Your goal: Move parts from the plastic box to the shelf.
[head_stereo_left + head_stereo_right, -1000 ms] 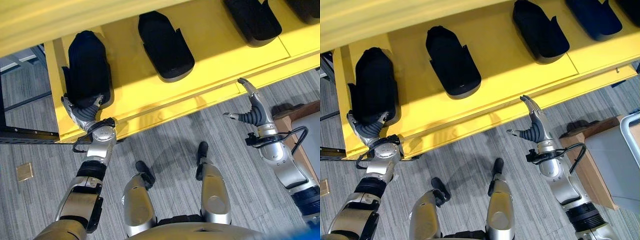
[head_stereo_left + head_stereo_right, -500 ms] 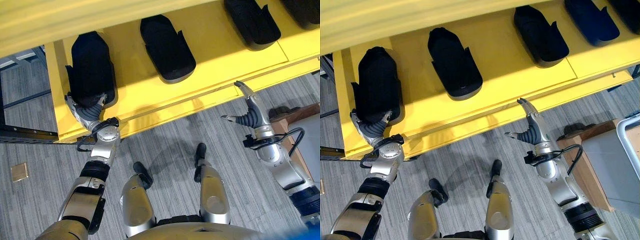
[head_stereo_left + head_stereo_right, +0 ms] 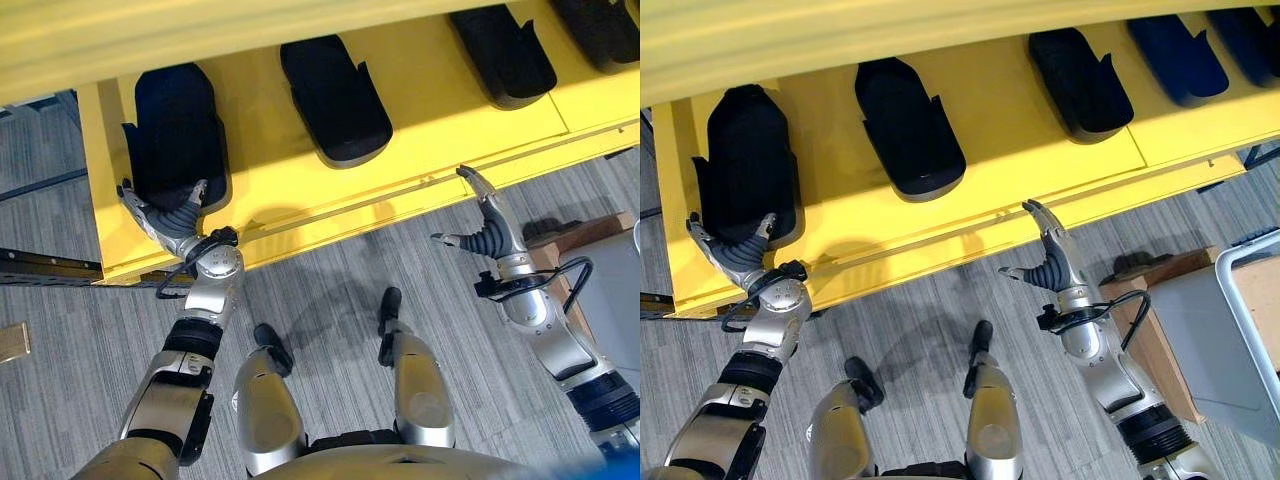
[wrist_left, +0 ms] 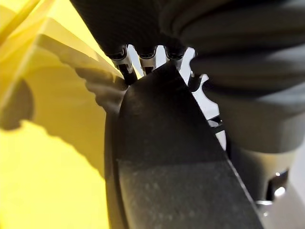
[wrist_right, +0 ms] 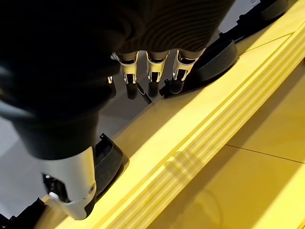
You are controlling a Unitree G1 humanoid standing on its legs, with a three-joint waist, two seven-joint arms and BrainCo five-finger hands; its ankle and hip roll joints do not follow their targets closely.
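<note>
Left hand (image 3: 170, 222) cupped the near end of the black part (image 3: 178, 135) with fingers spread, seating it at the left end of the yellow shelf (image 3: 260, 190), while right hand (image 3: 483, 232) hovered empty, fingers wide, off the front edge.

The yellow shelf (image 3: 1020, 140) carries black parts in a row, with bare yellow gaps between them wide enough for a hand. The left hand (image 3: 735, 250) is at the leftmost part (image 3: 745, 160). The right hand (image 3: 1048, 262) hangs open over the free floor (image 3: 930, 320) before the shelf edge.
</note>
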